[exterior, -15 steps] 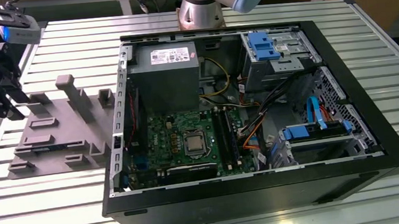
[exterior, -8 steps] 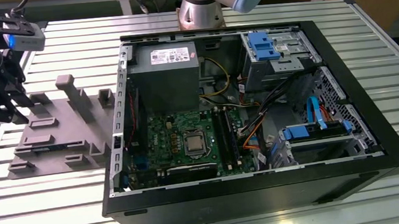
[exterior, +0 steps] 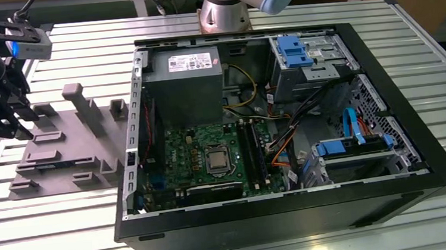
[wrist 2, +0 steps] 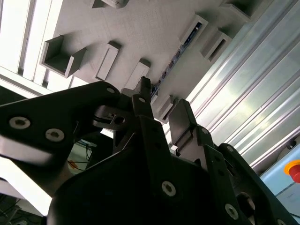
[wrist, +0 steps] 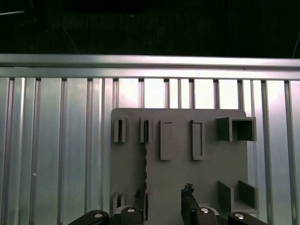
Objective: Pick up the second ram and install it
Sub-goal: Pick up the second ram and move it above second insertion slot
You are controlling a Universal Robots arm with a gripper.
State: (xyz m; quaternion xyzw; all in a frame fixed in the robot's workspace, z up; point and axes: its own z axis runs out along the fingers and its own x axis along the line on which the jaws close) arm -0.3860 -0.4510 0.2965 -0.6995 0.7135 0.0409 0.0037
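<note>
The second ram stands on edge in the grey fixture tray, slotted between small raised blocks. The tool hovers over the tray close to one end of the strip. Its fingers are set moderately wide with nothing between them. The tray lies on the slatted metal desk, to the exterior view's left of the open computer case.
</note>
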